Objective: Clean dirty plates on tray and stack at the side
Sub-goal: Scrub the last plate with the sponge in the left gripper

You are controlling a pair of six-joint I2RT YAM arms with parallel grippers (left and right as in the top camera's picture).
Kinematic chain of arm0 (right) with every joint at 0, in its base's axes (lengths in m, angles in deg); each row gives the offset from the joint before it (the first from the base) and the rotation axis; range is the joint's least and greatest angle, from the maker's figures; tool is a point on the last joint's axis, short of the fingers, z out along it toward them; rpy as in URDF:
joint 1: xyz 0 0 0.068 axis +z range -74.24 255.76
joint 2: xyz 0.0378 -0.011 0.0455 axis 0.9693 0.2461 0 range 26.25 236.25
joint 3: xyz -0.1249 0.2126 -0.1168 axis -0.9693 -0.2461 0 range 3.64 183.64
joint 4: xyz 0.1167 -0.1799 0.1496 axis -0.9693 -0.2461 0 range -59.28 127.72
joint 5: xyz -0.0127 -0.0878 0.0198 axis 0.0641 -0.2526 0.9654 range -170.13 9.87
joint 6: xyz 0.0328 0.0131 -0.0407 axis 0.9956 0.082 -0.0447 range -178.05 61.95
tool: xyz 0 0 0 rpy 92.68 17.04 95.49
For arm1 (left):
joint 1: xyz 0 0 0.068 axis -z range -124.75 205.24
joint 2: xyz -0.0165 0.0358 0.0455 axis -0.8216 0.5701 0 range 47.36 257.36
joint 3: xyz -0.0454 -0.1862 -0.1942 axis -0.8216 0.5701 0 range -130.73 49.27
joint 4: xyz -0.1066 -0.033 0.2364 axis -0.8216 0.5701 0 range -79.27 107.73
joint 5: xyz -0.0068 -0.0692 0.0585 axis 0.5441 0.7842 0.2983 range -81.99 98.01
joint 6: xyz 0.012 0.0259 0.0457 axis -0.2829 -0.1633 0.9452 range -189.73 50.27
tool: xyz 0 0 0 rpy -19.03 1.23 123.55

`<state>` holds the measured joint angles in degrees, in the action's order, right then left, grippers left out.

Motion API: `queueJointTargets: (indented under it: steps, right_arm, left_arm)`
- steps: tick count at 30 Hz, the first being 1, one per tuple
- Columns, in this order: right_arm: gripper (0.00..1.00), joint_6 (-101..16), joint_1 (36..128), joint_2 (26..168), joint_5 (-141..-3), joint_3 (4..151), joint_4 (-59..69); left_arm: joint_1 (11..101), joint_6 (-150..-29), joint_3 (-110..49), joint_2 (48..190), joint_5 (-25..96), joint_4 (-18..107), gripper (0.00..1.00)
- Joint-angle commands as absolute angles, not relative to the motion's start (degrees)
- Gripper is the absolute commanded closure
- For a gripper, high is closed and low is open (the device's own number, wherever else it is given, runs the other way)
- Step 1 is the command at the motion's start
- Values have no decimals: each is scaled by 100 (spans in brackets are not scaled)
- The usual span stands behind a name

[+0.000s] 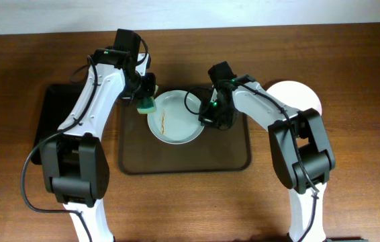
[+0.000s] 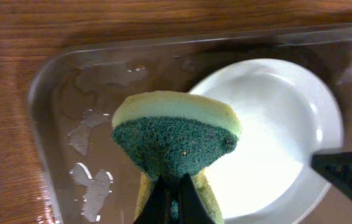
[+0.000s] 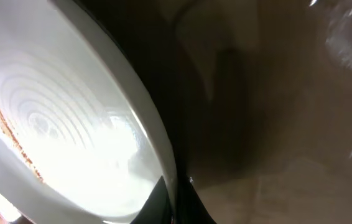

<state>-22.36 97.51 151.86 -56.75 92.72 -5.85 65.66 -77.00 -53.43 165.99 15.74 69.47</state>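
White plate (image 1: 174, 119), brown-streaked toward nine o'clock, being pinched by right gripper (image 1: 207, 115); green sponge (image 2: 176, 134) being clamped by left gripper (image 2: 175, 198).

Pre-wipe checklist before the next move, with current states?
1. Grip of left tool on sponge: ok, pinched between the fingers.
2. Grip of right tool on plate rim: ok.
3. Seating of plate inside tray: ok.
4. Clean plate face: not ok, brown smear shows.
5. Contact of sponge with plate: cannot tell.
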Motion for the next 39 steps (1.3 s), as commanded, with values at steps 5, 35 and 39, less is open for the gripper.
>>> queueJointTargets:
  steps: [5, 35, 39]
  right_arm:
    - [96, -2031, 9749, 15415, -5717, 8931, -460]
    - [96, -2182, 9754, 15415, -5717, 8931, -358]
    - [96, -2221, 9754, 15415, -5715, 8931, -358]
  left_arm:
    - [6557, -6957, -4672, 16998, 2240, 6611, 99]
    - [7272, -6544, -3714, 17398, 1587, 4659, 100]
    - [6857, -5947, -3714, 17398, 3794, 5588, 99]
